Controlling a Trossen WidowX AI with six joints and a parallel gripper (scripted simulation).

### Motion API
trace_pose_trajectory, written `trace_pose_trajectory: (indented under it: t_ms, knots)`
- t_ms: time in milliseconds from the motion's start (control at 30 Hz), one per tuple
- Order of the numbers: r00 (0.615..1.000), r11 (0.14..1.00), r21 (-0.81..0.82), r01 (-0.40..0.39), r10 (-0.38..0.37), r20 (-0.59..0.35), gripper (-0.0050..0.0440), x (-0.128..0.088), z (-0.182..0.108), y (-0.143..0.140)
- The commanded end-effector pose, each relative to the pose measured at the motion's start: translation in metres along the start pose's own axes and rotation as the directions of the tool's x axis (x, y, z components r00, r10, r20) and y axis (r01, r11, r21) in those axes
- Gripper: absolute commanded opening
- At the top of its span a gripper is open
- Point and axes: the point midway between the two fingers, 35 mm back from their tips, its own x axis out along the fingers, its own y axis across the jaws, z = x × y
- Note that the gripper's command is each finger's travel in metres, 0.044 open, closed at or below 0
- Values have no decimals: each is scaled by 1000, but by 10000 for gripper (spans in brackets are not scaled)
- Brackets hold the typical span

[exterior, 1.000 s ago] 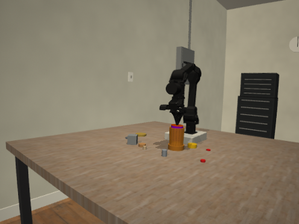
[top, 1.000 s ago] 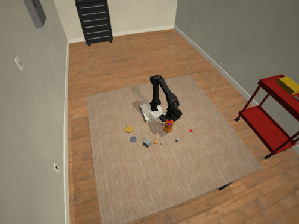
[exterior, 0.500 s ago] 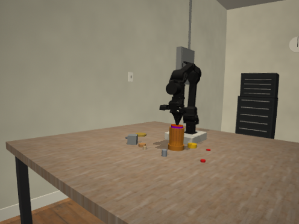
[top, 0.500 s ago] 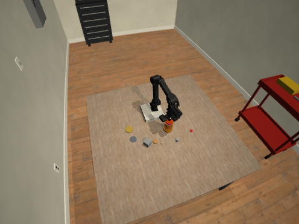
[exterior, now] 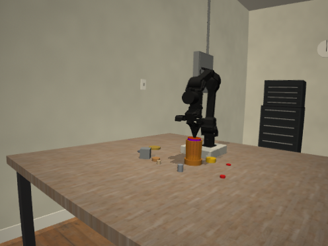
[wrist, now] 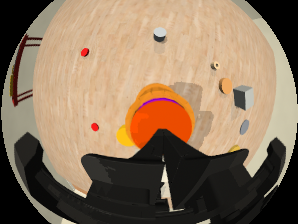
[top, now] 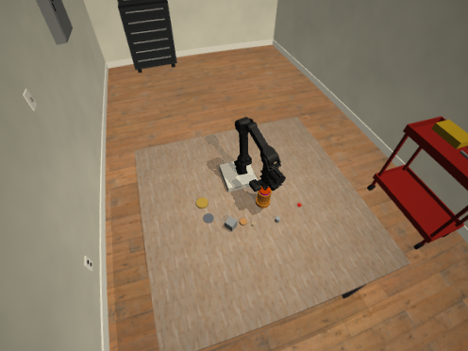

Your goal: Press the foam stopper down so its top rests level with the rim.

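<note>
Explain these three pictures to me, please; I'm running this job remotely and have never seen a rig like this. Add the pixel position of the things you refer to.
The machine is one black jointed arm on a pale base plate (top: 226, 173) (exterior: 219, 152), ending in a two-fingered gripper (top: 265, 187) (exterior: 194, 136) (wrist: 161, 132). The top picture looks down from above; the exterior one looks across the table (top: 198, 292) (exterior: 159, 198) (wrist: 120, 30) from the side; the wrist one looks past the fingers.

The fingers are shut with nothing between them, their tips at the orange-red foam stopper (top: 265, 191) (exterior: 194, 137) (wrist: 157, 117) in an upright orange jar (top: 263, 200) (exterior: 193, 150). I can't tell whether they touch it.

Around the jar lie small pieces, including a gray block (top: 230, 224) (exterior: 145, 153) (wrist: 243, 97), discs and a gray cylinder (top: 277, 219) (exterior: 180, 168) (wrist: 160, 34).

Between the earlier top and exterior pictures and now, no change can be made out: the end effector (top: 265, 187) (exterior: 194, 136) (wrist: 161, 132), the orange-red stopper (top: 265, 191) (exterior: 194, 137) (wrist: 159, 117) and the jar (top: 263, 200) (exterior: 193, 151) (wrist: 156, 90) show no discernible shift.
</note>
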Motion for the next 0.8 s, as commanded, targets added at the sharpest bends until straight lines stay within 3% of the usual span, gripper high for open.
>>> trace_pose_trajectory:
  t_ms: [0, 767]
  knots:
    - [1000, 1000, 0, 0, 0, -9, 0, 3, -2, 0]
    - [1000, 1000, 0, 0, 0, -9, 0, 4, -3, 0]
